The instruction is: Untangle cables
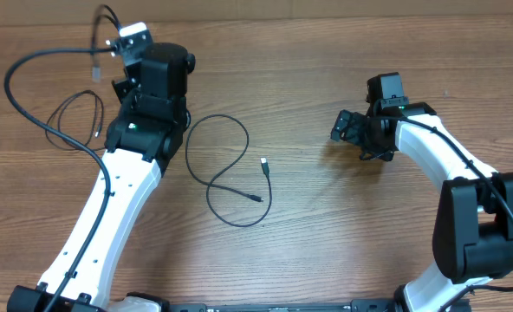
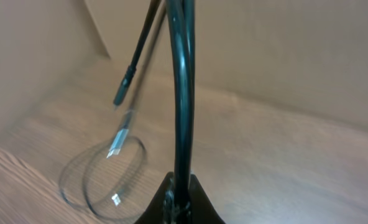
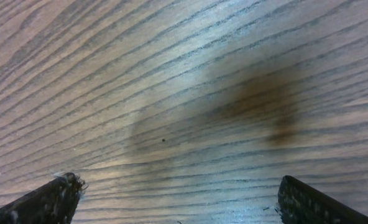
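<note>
Cables [image 2: 183, 93] sit at 3 spots: 1 hangs pinched in the tightly clamped left gripper [image 2: 179, 200] above a slack loop [image 1: 95, 113] at the worktop's [image 1: 326, 251] left, and a loose cable [image 1: 264, 163] lies mid-worktop. Lifting higher could let the cord slip; the right gripper [image 3: 178, 190], spread wide and empty, restrains nothing.
</note>
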You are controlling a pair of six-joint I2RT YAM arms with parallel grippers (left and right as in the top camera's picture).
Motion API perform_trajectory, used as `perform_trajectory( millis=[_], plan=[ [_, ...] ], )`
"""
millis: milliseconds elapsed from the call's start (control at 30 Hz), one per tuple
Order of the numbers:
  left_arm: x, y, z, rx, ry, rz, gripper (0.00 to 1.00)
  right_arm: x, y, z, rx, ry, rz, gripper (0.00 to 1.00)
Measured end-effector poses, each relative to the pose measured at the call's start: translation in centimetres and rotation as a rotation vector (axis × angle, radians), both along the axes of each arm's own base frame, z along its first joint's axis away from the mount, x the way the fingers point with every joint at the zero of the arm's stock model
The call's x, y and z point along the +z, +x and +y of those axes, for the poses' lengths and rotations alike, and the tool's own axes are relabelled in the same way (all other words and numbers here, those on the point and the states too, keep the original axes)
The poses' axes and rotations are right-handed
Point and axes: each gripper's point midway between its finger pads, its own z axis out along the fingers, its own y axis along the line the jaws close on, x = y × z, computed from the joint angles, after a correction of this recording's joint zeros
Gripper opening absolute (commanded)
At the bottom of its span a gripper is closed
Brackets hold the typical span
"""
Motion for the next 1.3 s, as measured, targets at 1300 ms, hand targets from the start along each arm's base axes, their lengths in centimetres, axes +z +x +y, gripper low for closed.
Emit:
perform_trajectory(
  millis=[1300],
  plan=[
    [-12.4,-2.2,19.5,0.168,-0.135,0.402,0.04,0.0,0.0,0.0,0.000,0.000,0.000,1.00]
  ],
)
